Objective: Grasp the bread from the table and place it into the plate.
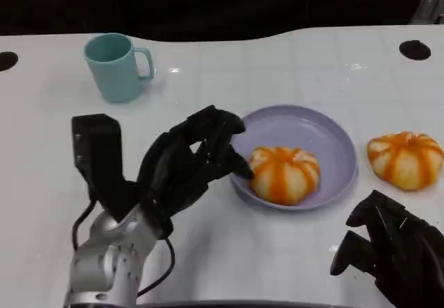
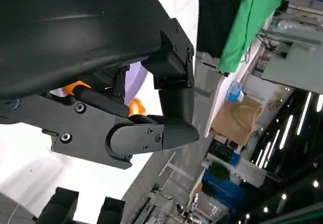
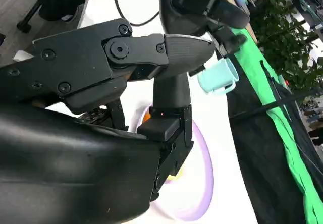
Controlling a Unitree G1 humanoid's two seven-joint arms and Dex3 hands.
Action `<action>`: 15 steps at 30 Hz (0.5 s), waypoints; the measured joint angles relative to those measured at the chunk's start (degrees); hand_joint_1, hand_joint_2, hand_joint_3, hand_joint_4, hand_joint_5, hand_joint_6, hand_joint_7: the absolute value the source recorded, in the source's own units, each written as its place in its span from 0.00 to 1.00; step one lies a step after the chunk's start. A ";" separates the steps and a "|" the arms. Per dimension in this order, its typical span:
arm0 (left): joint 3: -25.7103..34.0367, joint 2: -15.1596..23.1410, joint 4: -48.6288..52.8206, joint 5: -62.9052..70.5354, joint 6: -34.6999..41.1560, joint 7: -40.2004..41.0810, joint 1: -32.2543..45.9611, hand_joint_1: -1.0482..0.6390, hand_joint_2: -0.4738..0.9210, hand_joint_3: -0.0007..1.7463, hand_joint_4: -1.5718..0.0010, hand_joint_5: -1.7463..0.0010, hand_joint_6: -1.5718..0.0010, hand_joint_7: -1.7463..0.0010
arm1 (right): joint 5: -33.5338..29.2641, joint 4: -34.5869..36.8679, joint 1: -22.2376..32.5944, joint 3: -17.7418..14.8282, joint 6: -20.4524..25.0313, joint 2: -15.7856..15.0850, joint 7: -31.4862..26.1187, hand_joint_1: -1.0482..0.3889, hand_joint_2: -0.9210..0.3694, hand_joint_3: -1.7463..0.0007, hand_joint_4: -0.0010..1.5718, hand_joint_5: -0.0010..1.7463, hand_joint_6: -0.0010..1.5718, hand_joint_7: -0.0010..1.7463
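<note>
Lavender plate (image 1: 333, 148): bread (image 1: 284, 175) sits inside, near-left part; round, no clear long axis, ridged top up.
head view: left hand (image 1: 191, 159) fingertips at bread's left side, grasp possibly released, can't tell; right hand (image 1: 392, 249) curled, holding nothing.
left wrist view: orange bread (image 2: 135, 106) glimpsed behind fingers.
right wrist view: plate rim (image 3: 204, 168) beyond the fingers.
step: let go, draw hand back left without dragging bread.

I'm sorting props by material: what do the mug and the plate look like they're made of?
The teal mug looks like matte plastic or glazed ceramic: even colour, soft sheen, no sharp glare. The lavender plate seems smooth plastic, possibly melamine: thin rim and dull highlights. Neither can be settled by look alone.
</note>
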 measured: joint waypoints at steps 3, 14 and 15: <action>1.97 -0.72 -8.47 -5.61 5.43 2.13 5.16 0.28 1.00 0.29 0.53 0.00 0.63 0.12 | 0.02 -0.41 0.08 0.15 0.32 0.17 -0.65 0.41 0.00 0.81 0.44 1.00 0.37 0.90; 5.47 0.41 -25.23 -15.60 17.38 9.43 19.58 0.31 1.00 0.32 0.54 0.00 0.68 0.04 | 0.25 -2.00 0.17 0.08 1.45 0.28 -1.48 0.41 0.00 0.81 0.43 1.00 0.36 0.90; 5.78 0.38 -25.87 -15.97 17.81 10.15 20.25 0.31 1.00 0.32 0.54 0.00 0.68 0.04 | 0.34 -2.04 0.21 0.04 1.67 0.28 -1.47 0.41 0.00 0.81 0.43 1.00 0.36 0.90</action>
